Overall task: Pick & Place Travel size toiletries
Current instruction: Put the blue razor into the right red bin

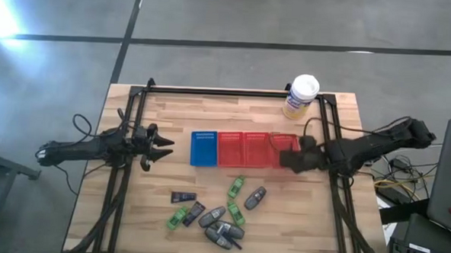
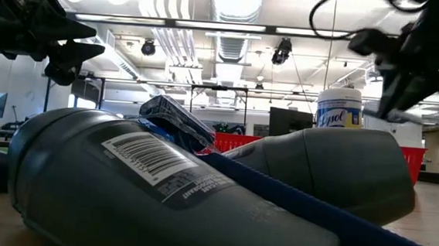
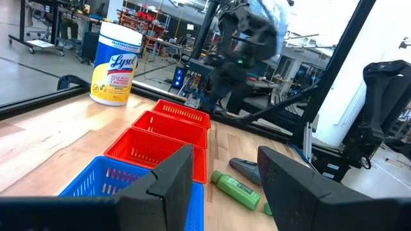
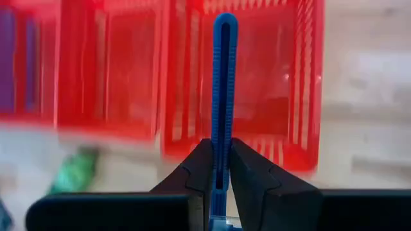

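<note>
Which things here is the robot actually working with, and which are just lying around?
In the job: bright green packets, grey oval containers, small dark tubes; thin blue ribbed stick clamped in the jaws of the right gripper over the red slotted plastic trays, probably the destination.

Lying about: tall yellow wipes canister with white lid. The left gripper waits, jaws open, beside the blue slotted tray.

- You have one blue tray (image 1: 204,148) and three red trays (image 1: 243,149).
- One canister (image 1: 300,96).
- Three green packets (image 1: 236,186) (others grey or dark).
</note>
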Available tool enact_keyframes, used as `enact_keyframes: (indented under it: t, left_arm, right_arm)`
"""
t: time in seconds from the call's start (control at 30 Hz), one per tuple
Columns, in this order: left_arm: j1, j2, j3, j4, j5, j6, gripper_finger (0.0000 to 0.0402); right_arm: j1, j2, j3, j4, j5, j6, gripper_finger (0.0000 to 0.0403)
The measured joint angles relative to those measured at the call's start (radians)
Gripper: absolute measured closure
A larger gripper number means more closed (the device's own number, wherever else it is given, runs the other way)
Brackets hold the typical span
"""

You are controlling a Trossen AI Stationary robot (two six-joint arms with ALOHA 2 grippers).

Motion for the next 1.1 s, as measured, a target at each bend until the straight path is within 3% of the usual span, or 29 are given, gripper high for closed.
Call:
enact_keyframes:
  t: [0.2,0.37,0.53,0.8,0.93,1.1]
  left_arm:
    - [0.000,0.000,0.000,0.000,0.000,0.000,0.0223]
    - [0.000,0.002,0.000,0.000,0.000,0.000,0.0223]
    - [0.000,0.003,0.000,0.000,0.000,0.000,0.0223]
    - [0.000,0.005,0.000,0.000,0.000,0.000,0.0223]
    - [0.000,0.005,0.000,0.000,0.000,0.000,0.0223]
    - [0.000,0.005,0.000,0.000,0.000,0.000,0.0223]
  right_arm:
    - [-0.162,0.015,-0.016,0.088,-0.008,-0.204,0.0365]
    - [-0.245,0.109,-0.001,0.087,-0.093,-0.409,0.0359]
    - [-0.268,0.210,0.019,0.086,-0.098,-0.445,0.0327]
    - [-0.250,0.250,0.084,0.081,-0.110,-0.518,0.0234]
    - [-0.188,0.231,0.174,0.081,-0.089,-0.657,0.0189]
    - [-0.085,0.266,0.296,0.078,-0.153,-0.752,0.0159]
